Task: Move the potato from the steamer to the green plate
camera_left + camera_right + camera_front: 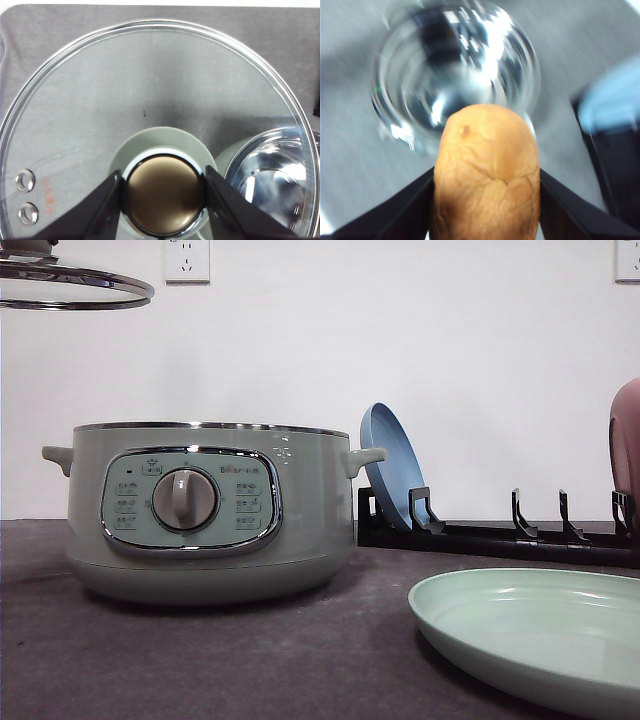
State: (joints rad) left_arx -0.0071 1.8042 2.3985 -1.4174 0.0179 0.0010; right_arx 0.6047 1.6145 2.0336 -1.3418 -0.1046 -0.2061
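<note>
Potato (487, 175): we are holding it clamped in right gripper (485, 200) above steamer (455, 75); left gripper (162, 200) is clamping lid knob (164, 200); green plate (540, 635) is waiting.

The steamer (200, 515) is seen to be smooth and a little shiny, with a bright metal rim and a mirror-like metal inside. Its lid (150, 115) is made of clear glass edged in shiny metal, with a glossy brown knob. The potato (487, 175) is covered in dull, wrinkled skin. The green plate (540, 640) is smooth and glossy. The table (250, 660) is covered in rough grey cloth.
</note>
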